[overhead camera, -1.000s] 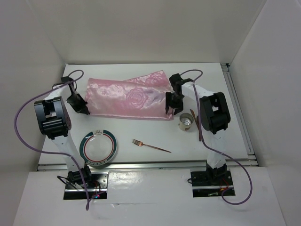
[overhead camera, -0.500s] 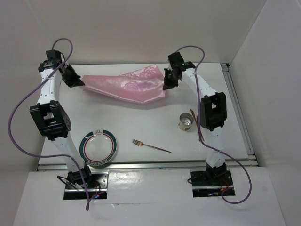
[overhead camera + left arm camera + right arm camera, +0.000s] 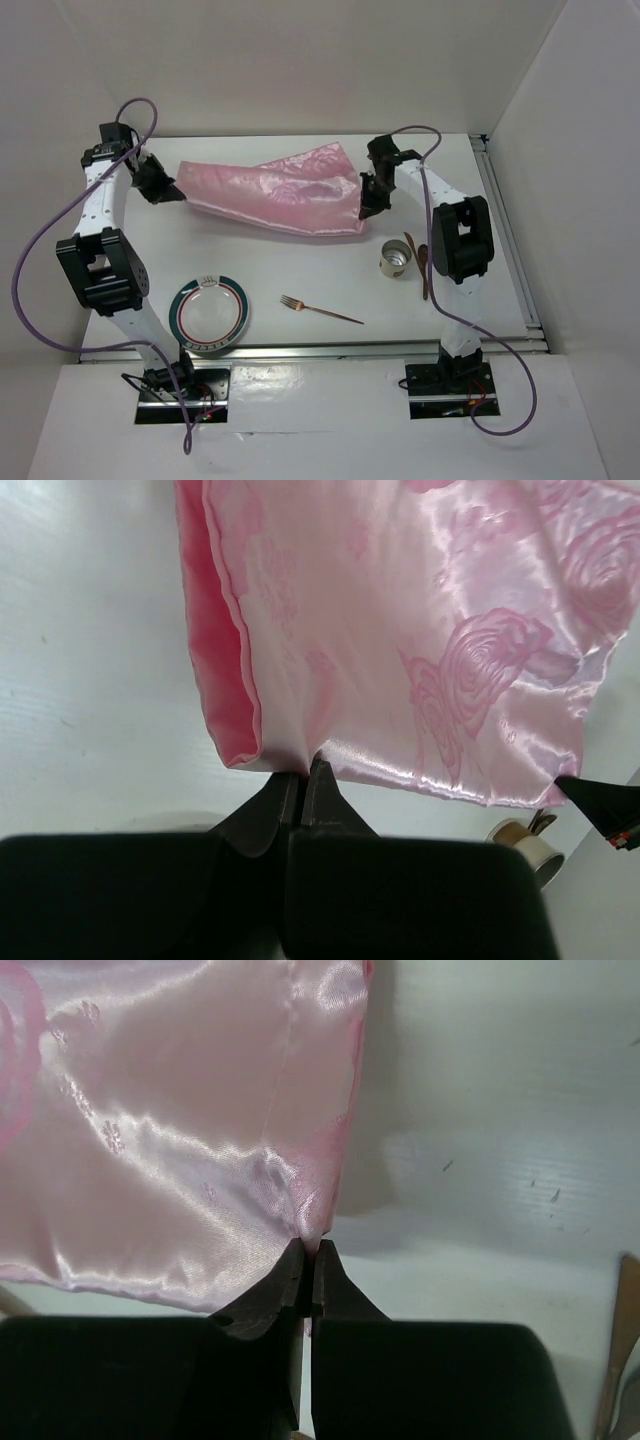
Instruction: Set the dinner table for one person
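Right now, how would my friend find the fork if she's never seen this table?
Look at the white dinner table, along its near edge in front of the pink cloth. Between the round striped plate and the small cup lies the fork: the only thin, coppery thing with prongs.

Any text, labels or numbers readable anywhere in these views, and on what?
No legible text in any view.
plate: small marks on its far rim, too small to read.
cup: wall too small to show any print.
pink satin cloth: rose pattern only, no words.
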Robot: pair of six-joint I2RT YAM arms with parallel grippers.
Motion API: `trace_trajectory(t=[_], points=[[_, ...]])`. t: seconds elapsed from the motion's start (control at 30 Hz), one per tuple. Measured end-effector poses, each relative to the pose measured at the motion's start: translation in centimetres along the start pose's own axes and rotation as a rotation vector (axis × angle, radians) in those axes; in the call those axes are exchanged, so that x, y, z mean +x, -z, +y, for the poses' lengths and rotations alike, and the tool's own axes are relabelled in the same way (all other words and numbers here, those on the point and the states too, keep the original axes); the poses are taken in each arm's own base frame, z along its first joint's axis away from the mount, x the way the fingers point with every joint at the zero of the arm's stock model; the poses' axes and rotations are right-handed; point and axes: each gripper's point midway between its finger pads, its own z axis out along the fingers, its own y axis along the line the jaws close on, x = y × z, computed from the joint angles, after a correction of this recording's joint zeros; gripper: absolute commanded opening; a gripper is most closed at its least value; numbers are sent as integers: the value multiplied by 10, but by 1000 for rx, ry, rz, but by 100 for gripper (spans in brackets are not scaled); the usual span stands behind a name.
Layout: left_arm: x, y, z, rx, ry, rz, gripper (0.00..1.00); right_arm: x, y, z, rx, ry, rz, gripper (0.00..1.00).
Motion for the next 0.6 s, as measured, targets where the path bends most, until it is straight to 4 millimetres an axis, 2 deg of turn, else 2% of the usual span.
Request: trace_trajectory(t=[0.03,0.07,0.13,0.17,0.2,0.23,0.27,0.37,0.47,0.6], points=[[9,-3,5,-12,9,25,0,7,-3,-2,2,-3,21,0],[16,-6,9,-19,15,44,0,12,-5,-3,1,-4,35,7],[27,-8,15,-30,22,70,0,14,-5,-2,-10,-4,45,32],[30,-8,17,-29,19,75,0,14,-5,-1,-12,-4,46,59],[33,-7,17,-27,14,76,0,15,-5,-1,-13,-5,47,66],[35,-7,18,-25,13,78,0,14,-5,-1,-12,-5,47,66],[37,-6,18,-23,10,79,0,14,-5,-1,-12,-7,45,70],[40,-5,20,-24,8,77,0,22,0,-3,-9,-29,46,69],[39,-4,25,-52,7,64,0,38,21,1,-41,-69,36,65],[32,-2,38,-107,18,31,0,48,49,16,-114,-118,-2,64]])
